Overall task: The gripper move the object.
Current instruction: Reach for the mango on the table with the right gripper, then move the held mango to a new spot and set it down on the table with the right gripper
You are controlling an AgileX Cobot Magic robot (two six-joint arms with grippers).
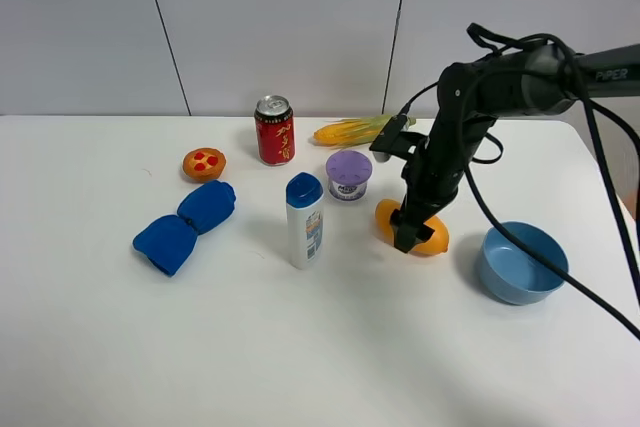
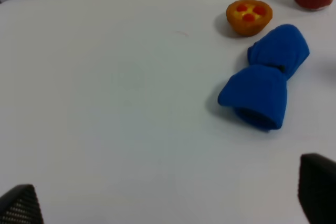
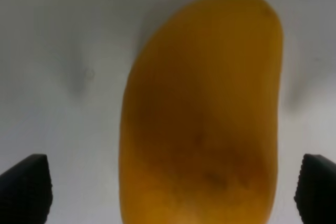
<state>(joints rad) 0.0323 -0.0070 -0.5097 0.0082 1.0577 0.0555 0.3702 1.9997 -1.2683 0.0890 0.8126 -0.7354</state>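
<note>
Jaws on the right gripper (image 1: 407,235) stand wide apart around the orange mango (image 3: 199,114) (a gap on each side), which lies on the white counter (image 1: 300,347) between purple cup (image 1: 349,175) and blue bowl (image 1: 521,263).

A white table (image 1: 100,347) is showing bright colours: an orange-yellow mango (image 1: 434,239) with faint darker flecks, a red can (image 1: 274,134) topped silver, an orange tart (image 1: 204,163) dotted red, a deep blue cloth (image 1: 185,227), a white bottle (image 1: 305,227) capped blue, a purple-lidded cup (image 1: 348,175), yellow-green corn (image 1: 350,131), a pale blue bowl (image 1: 520,265), a black gripper (image 1: 407,237).
</note>
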